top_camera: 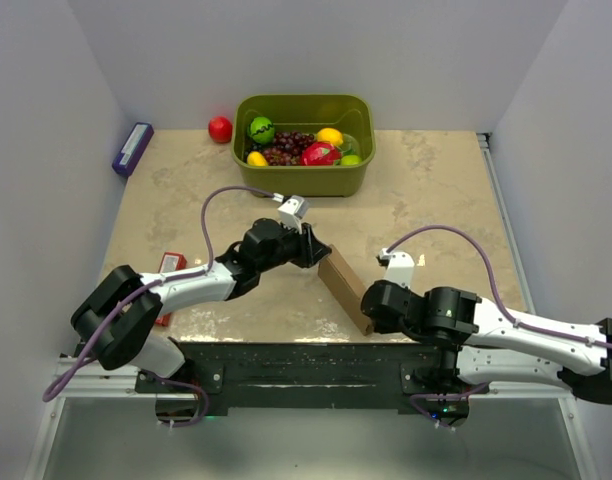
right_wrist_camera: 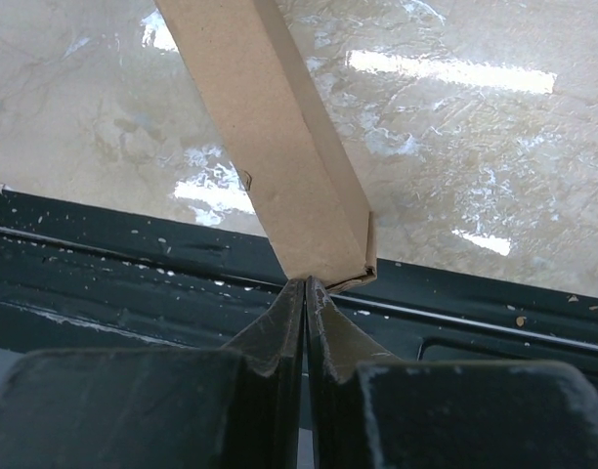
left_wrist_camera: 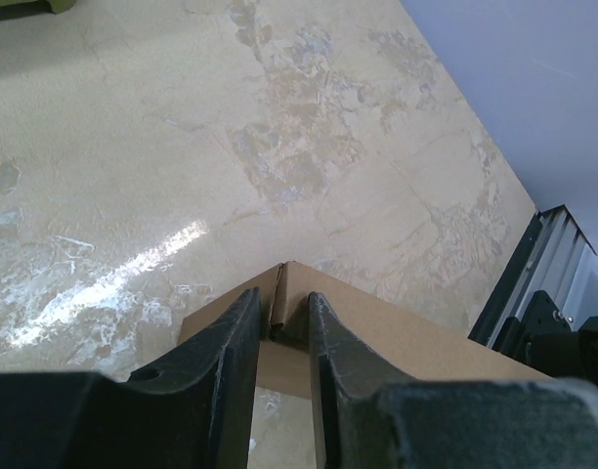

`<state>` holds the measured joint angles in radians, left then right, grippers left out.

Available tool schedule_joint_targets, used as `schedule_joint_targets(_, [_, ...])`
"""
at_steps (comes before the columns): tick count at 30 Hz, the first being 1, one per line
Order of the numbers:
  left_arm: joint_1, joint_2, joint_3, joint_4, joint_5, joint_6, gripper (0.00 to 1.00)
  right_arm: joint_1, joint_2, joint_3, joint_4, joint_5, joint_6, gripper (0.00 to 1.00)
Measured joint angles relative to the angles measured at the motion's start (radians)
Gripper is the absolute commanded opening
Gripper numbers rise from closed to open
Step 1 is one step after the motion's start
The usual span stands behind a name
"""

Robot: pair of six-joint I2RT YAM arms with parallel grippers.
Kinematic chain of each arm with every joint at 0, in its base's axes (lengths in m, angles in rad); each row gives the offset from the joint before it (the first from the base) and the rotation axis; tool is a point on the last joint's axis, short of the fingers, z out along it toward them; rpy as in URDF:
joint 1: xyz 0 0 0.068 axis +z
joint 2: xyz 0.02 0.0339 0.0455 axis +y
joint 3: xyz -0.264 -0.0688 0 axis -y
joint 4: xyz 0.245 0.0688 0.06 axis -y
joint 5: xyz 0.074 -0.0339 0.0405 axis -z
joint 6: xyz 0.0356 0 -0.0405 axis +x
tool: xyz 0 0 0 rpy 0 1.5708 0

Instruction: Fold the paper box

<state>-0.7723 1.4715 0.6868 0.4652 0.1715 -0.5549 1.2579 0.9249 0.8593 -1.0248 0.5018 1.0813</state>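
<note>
Brown paper box (top_camera: 344,290) runs diagonally mid-frame over the desk (top_camera: 436,190).
Narrow left pincer (left_wrist_camera: 284,305) clamps its upper-left end; right pincer (right_wrist_camera: 305,285) pinched nearly closed on its lower-right tip.

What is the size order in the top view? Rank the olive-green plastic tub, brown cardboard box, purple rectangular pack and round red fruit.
1. Olive-green plastic tub
2. Brown cardboard box, partly hidden
3. Purple rectangular pack
4. Round red fruit
</note>
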Motion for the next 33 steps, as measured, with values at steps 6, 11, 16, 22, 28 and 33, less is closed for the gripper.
schedule_joint_targets(6, [-0.005,0.000,0.003,-0.001,-0.008,0.021,0.24,0.002,0.026,0.021,-0.006,-0.001,-0.007,0.32])
schedule_joint_targets(11, [-0.009,0.000,0.005,-0.001,-0.009,0.037,0.24,0.004,0.111,0.113,-0.037,0.005,-0.053,0.59])
schedule_joint_targets(16, [-0.023,-0.002,0.005,-0.003,0.012,0.057,0.24,-0.002,0.174,0.237,-0.011,0.061,-0.137,0.74])
schedule_joint_targets(22, [-0.027,-0.006,0.005,-0.009,0.027,0.073,0.24,-0.091,0.214,0.219,0.105,0.079,-0.290,0.77])
schedule_joint_targets(28, [-0.027,-0.011,0.005,-0.018,0.030,0.081,0.25,-0.168,0.227,0.112,0.247,0.045,-0.428,0.66])
schedule_joint_targets(33, [-0.027,-0.013,0.005,-0.020,0.031,0.088,0.30,-0.172,0.258,0.058,0.321,0.018,-0.483,0.47])
